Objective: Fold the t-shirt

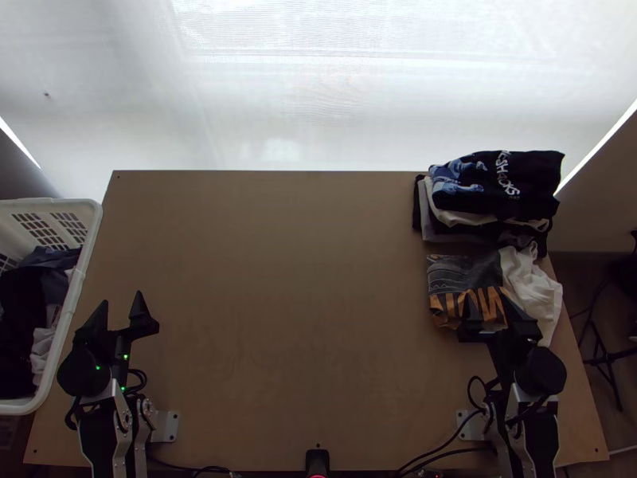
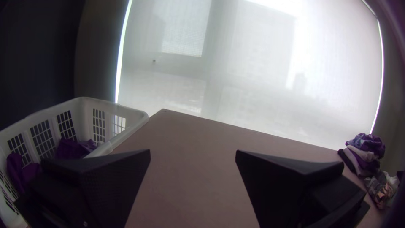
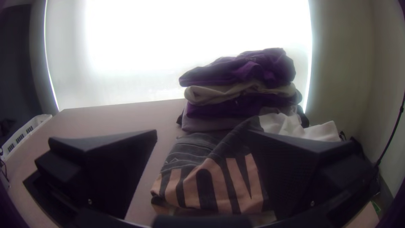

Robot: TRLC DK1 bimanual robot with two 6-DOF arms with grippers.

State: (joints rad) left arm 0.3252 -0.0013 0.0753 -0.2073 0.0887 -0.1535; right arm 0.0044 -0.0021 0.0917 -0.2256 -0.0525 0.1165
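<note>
A t-shirt in dark grey and orange with a white part (image 1: pixel 467 288) lies at the table's right side, in front of a clothes stack; its grey part looks folded, its white part (image 1: pixel 529 287) bunched. My right gripper (image 1: pixel 491 301) stands open over its near part. In the right wrist view the printed cloth (image 3: pixel 206 181) shows between and beyond my right gripper (image 3: pixel 202 137), with no cloth seen pinched. My left gripper (image 1: pixel 119 301) is at the table's left side, far from the shirt. In the left wrist view my left gripper (image 2: pixel 193 154) stands open, nothing between its fingers.
A stack of folded clothes (image 1: pixel 494 187) rises at the table's back right. A white basket (image 1: pixel 80 279) with dark and light clothes (image 1: pixel 28 319) stands along the left edge. Bare wood (image 1: pixel 302 279) spans the middle of the table. Cables lie by the right arm's base.
</note>
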